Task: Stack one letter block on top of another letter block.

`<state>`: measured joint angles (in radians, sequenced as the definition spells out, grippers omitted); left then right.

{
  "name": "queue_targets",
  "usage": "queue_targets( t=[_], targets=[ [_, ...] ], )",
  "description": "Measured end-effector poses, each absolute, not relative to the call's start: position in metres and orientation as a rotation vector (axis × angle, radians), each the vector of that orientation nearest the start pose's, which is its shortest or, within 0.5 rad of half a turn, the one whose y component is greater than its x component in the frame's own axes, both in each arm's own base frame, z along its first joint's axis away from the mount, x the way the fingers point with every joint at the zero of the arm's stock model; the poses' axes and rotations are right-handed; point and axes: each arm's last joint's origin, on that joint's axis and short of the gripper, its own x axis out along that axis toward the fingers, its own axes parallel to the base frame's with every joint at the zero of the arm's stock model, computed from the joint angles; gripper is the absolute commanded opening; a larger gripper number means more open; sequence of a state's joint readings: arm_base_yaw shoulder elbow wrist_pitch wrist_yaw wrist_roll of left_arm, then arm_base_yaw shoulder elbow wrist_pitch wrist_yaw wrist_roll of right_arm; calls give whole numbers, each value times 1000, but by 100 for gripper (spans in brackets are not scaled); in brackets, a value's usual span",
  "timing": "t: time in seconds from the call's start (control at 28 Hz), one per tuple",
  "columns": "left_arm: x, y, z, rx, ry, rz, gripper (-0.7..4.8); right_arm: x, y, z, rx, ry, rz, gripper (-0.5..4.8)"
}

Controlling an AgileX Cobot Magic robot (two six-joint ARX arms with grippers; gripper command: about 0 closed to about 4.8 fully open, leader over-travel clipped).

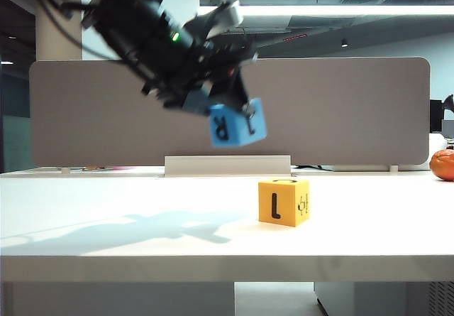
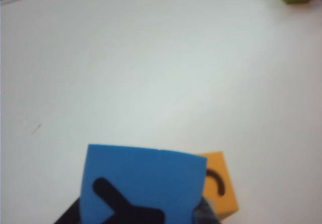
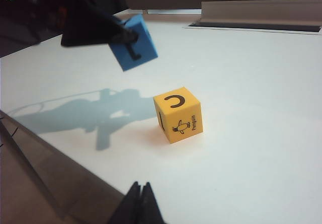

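1. The left gripper is in the air above the white table, on the left of the middle in the exterior view. Its fingers are clamped on the blue block, which hangs tilted, with a black "R" and a "J"-like mark on the faces toward the camera.
2. The blue block is clear of the table, higher than the yellow block and to the left of it in the exterior view. The two blocks do not touch.
3. In the left wrist view the blue block fills the near part of the picture, and the yellow block shows partly from behind it.
4. The yellow block stands flat on the table, with a black "L"-like letter on its front face.
5. The left arm comes down slanted from the upper left, with the gripper pointing down and to the right.
6. The right gripper is low over the table edge, well apart from both blocks, with its fingertips together and nothing between them.
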<state>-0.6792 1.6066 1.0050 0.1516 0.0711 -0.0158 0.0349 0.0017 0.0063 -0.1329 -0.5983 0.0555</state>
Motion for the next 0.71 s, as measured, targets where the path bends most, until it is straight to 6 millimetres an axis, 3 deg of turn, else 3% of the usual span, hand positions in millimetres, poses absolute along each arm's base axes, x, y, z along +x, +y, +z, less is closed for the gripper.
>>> queue_targets(
  t=[0.25,0.54,0.71],
  targets=[
    [287,-243,261,121,436,-762,180,91,19,153,90,143,629,-1],
    [306,-261,244,155,600,-805,183,91,19,153,90,143,629,-1],
    [305,-270,236,166,639,-826,183,91,19,153,90,143,629,-1]
  ],
)
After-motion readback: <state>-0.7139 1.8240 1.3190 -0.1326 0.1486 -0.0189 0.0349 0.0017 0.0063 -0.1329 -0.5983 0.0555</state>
